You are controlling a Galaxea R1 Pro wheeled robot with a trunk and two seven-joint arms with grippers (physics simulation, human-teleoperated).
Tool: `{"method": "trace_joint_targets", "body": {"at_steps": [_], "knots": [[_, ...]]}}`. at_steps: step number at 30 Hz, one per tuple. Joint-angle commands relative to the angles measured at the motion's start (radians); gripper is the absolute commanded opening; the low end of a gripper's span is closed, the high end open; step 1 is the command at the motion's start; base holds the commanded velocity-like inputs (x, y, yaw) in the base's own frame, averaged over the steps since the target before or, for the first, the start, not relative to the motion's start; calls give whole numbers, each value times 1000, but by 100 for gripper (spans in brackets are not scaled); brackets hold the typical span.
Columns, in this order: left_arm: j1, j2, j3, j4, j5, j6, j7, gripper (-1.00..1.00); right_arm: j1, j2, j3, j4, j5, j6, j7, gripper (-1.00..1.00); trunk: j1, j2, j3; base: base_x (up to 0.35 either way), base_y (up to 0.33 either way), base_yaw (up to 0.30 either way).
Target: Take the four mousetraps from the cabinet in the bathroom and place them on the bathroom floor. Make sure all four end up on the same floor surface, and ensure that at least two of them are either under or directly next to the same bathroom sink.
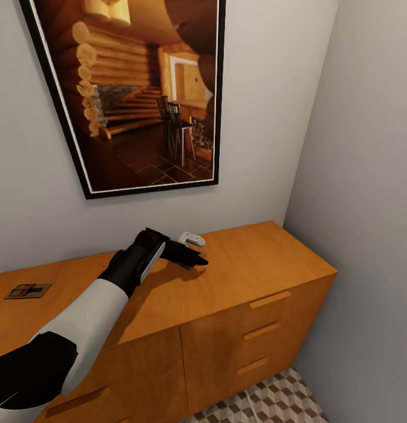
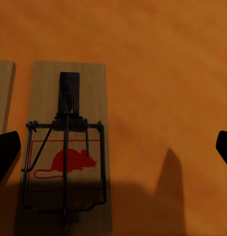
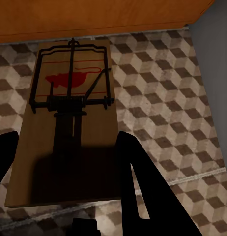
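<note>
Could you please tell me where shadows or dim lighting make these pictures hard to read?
Left wrist view: a dark shadow covers the near end of the mousetrap on the cabinet top. Right wrist view: the held mousetrap darkens toward the right gripper's fingers, which are near-black silhouettes. Head view: evenly lit, with the left gripper shading the wood beneath it.

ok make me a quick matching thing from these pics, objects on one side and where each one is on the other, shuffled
Things:
1. mousetrap between the right gripper's fingers
2. lone mousetrap
3. left gripper
4. framed picture

Places:
A. hung on the wall above the cabinet
B. lying far along the cabinet top, towards the head view's left edge
C. held over the cube-patterned floor
D. low over the middle of the cabinet top, jaws wide apart, a mousetrap beneath

Pairs: 1-C, 2-B, 3-D, 4-A
</note>
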Motion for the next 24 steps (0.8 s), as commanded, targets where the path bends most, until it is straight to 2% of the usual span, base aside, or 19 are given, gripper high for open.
{"method": "trace_joint_targets", "body": {"at_steps": [1,24], "knots": [[-1,0,0,0,-1,5,-3,100,-1,0,-5,1,7,-3,-3,-100,0,-1,-1,0,0,0],[-1,0,0,18,-2,5,-2,100,-1,0,-5,1,7,-3,-3,-100,0,-1,-1,0,0,0]]}}
